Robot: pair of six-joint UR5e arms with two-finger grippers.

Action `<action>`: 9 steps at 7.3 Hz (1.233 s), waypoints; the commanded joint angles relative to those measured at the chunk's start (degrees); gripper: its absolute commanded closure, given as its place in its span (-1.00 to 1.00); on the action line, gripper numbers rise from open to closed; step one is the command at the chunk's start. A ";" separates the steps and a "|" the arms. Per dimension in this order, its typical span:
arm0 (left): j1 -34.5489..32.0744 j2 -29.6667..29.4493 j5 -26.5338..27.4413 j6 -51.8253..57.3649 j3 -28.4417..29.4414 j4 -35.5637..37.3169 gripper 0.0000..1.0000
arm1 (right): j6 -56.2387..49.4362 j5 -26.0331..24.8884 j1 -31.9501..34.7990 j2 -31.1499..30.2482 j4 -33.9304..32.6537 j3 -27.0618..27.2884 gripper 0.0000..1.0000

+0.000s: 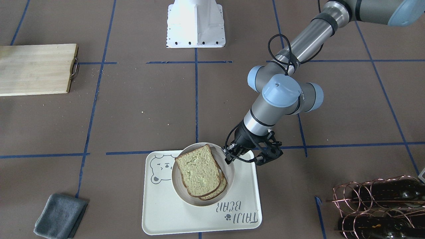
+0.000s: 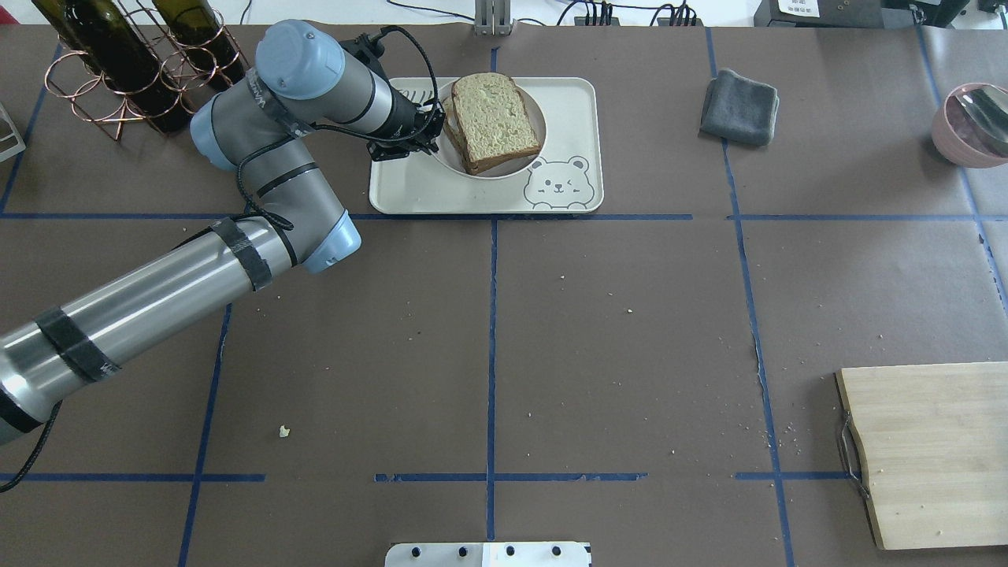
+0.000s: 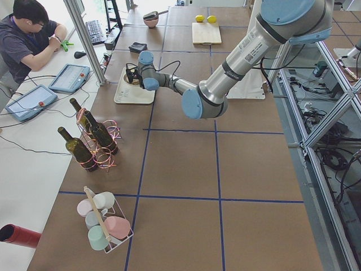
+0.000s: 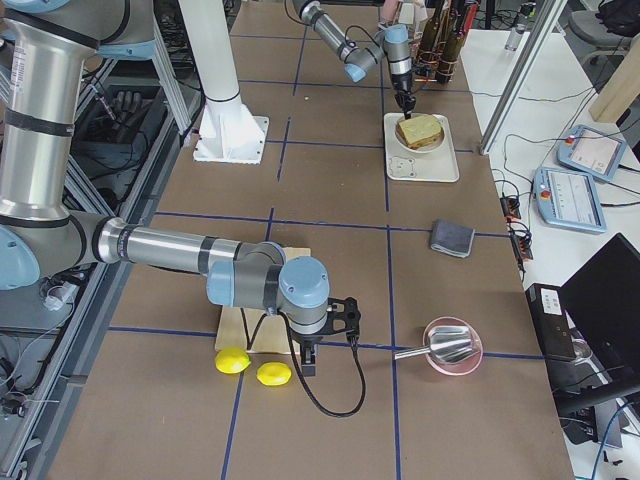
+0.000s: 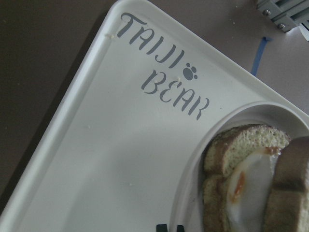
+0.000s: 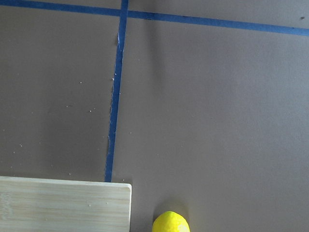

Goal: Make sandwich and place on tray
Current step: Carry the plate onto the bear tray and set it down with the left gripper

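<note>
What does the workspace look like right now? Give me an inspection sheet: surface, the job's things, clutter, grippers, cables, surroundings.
Surface: brown paper-covered table, blue tape grid, scattered crumbs.
Job's things: sandwich of two brown-crusted bread slices with a white fried egg between, in a round white dish on the cream rectangular bear-print tray.
Clutter: folded grey cloth, pale wooden cutting board, dark wine bottles in a copper wire rack, pink bowl, two yellow lemons.
Grippers: left gripper at the dish's rim, jaws closed on it; right gripper beside the lemons, state unclear.
Cables: black cable loops off the left arm.
Surroundings: seated operator at a side desk.
</note>
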 commanded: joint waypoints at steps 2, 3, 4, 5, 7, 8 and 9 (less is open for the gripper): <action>-0.12 -2.79 0.08 2.74 5.45 -2.61 0.56 | 0.07 -0.03 0.16 0.10 0.03 -0.67 -1.00; -1.43 -2.70 0.08 6.15 5.36 -2.61 -0.10 | 0.16 -0.03 0.07 0.10 -0.06 -0.76 -1.00; -2.75 -2.53 -0.01 18.37 5.01 -2.09 -0.99 | 0.16 -0.03 0.16 0.10 -0.06 -0.84 -1.00; -4.76 -2.26 -0.79 20.06 3.61 -0.69 -1.00 | 0.16 -0.03 0.16 0.19 -0.06 -0.93 -1.00; -7.76 2.97 -5.01 27.14 -10.81 14.35 -1.00 | 0.16 -0.03 0.07 0.19 -0.06 -1.11 -1.00; -8.55 7.62 -5.02 33.54 -18.38 19.57 -1.00 | 0.16 0.06 0.07 0.28 0.46 -1.28 -1.00; -9.43 13.15 -5.02 37.09 -25.51 22.67 -1.00 | 0.33 0.06 0.07 0.28 1.77 -1.46 -1.00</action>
